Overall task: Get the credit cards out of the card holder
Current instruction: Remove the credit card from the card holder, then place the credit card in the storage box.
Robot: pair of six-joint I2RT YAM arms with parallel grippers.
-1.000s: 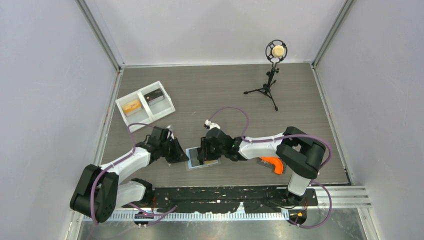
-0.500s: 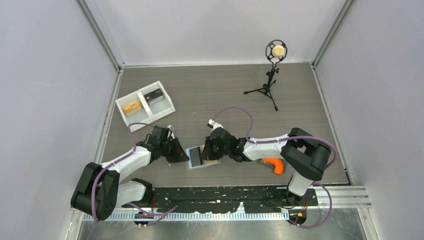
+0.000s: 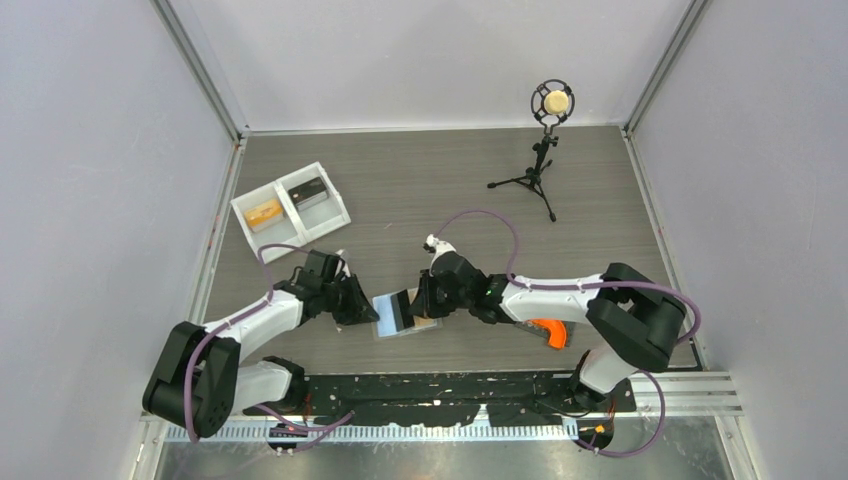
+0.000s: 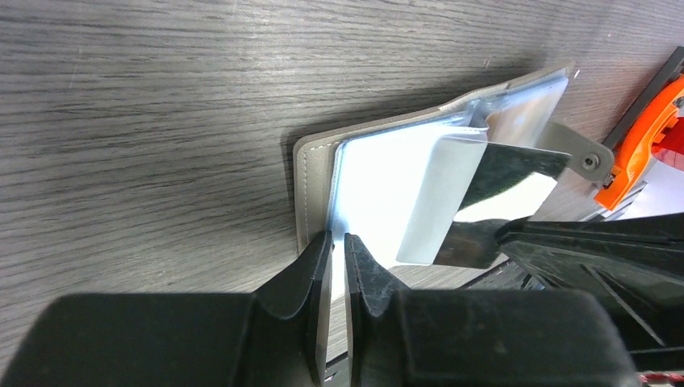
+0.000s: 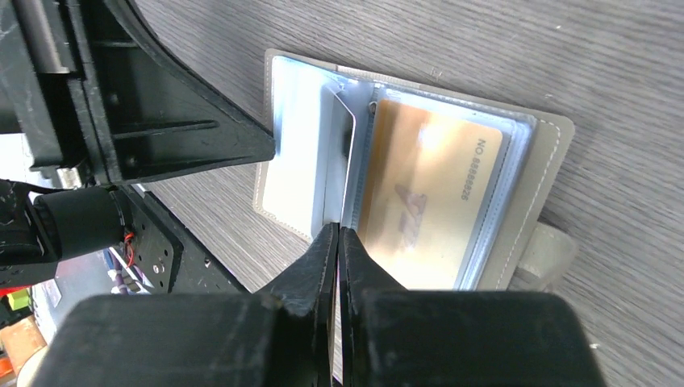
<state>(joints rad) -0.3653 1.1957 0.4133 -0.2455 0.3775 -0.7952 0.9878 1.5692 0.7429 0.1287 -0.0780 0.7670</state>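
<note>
Drawing the dark card (image 4: 500,193), pinched in the shut right hand (image 5: 338,230), from the open card holder (image 4: 310,185) nipped on the worktop (image 4: 161,121) by the left hand (image 4: 332,242); needs a straight, steady pull next

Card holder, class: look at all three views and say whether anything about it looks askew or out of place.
Yes. A dark card juts partly out of its sleeve, tilted up off the open card holder, pinched in the right claw. The orange card lies flat in its pocket.
</note>
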